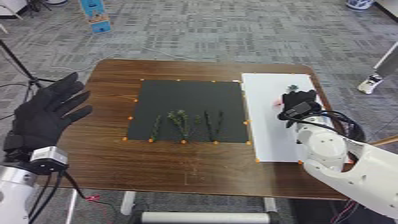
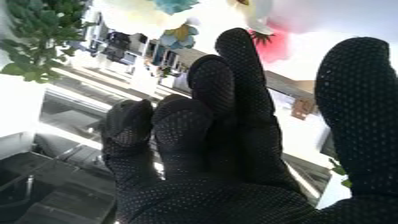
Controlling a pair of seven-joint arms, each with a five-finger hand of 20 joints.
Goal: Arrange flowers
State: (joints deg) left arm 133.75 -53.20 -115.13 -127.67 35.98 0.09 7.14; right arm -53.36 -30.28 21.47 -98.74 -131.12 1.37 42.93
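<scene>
Setting: robotics lab, judging by white robot arms [image 1: 330, 147] with exposed black cables [image 1: 354, 125] at the near left and right, and orange markers [image 1: 184, 142] dotted over the wooden table [image 1: 107, 162]. Office-type grey carpet [image 1: 204, 32]; black stand [image 1: 34, 78] at left.

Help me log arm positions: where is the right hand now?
In the head view, the right hand is on the right side, over the white sheet, right of the black mat.
</scene>
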